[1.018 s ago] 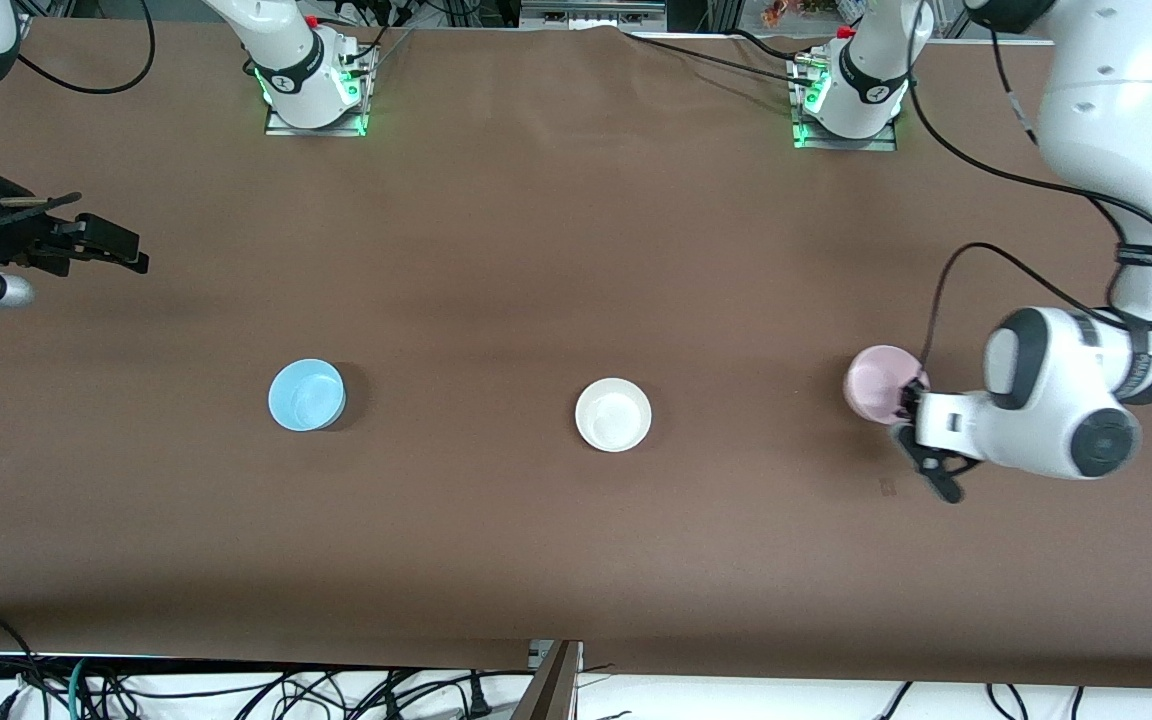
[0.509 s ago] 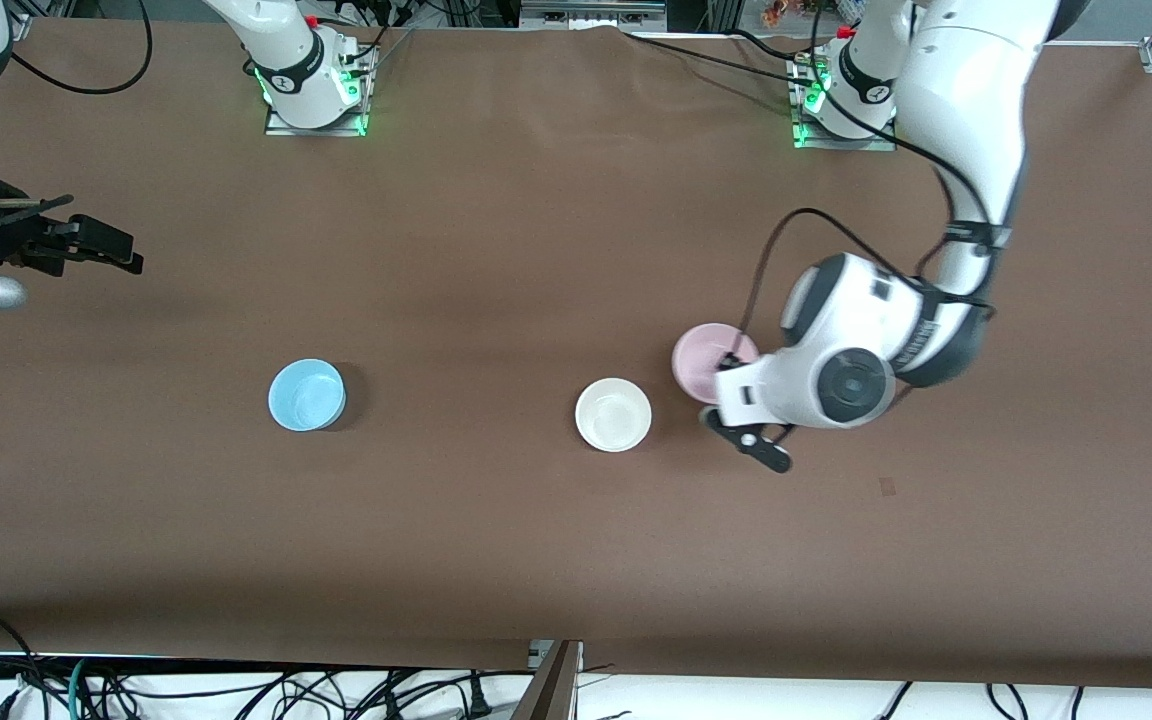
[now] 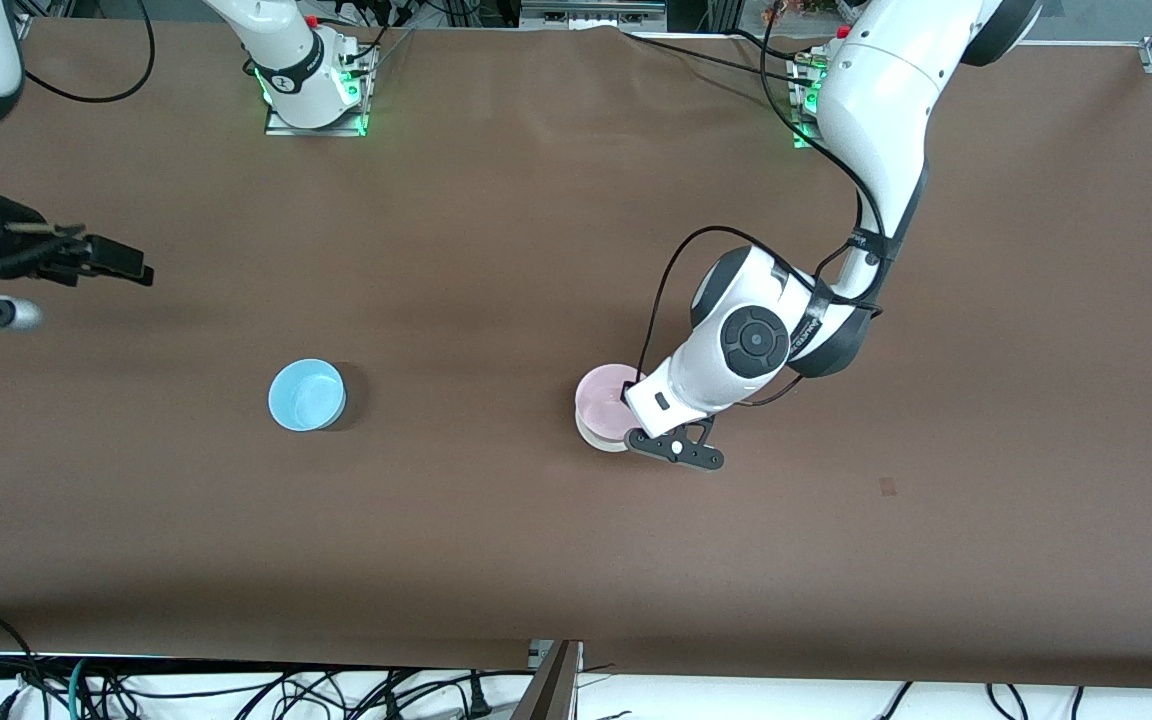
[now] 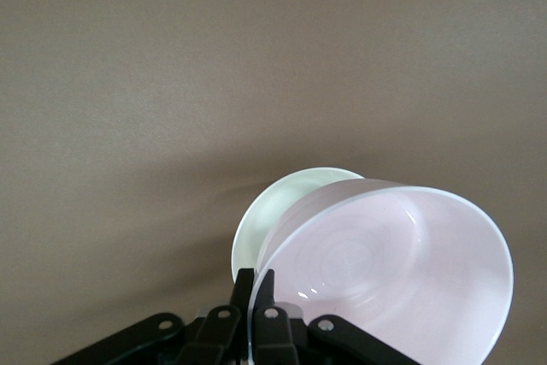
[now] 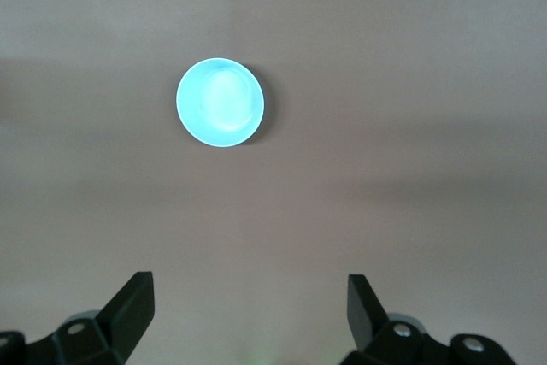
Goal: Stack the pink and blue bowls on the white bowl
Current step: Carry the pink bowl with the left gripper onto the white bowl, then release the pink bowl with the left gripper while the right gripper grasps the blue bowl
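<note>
My left gripper [image 3: 629,398] is shut on the rim of the pink bowl [image 3: 604,388] and holds it just over the white bowl [image 3: 598,437] at the table's middle. In the left wrist view the pink bowl [image 4: 402,271] is tilted and covers most of the white bowl [image 4: 278,211], with my fingers [image 4: 264,290] pinching its rim. The blue bowl [image 3: 306,394] sits upright on the table toward the right arm's end; it also shows in the right wrist view [image 5: 220,102]. My right gripper [image 3: 121,262] is open and empty, waiting above the table at that end.
The brown table cover [image 3: 536,250] carries only the bowls. The two arm bases [image 3: 311,85] [image 3: 841,100] stand at the table edge farthest from the front camera. Cables hang below the edge nearest the camera.
My left gripper has carried the pink bowl from the left arm's end of the table to over the white bowl. The right gripper has barely shifted.
</note>
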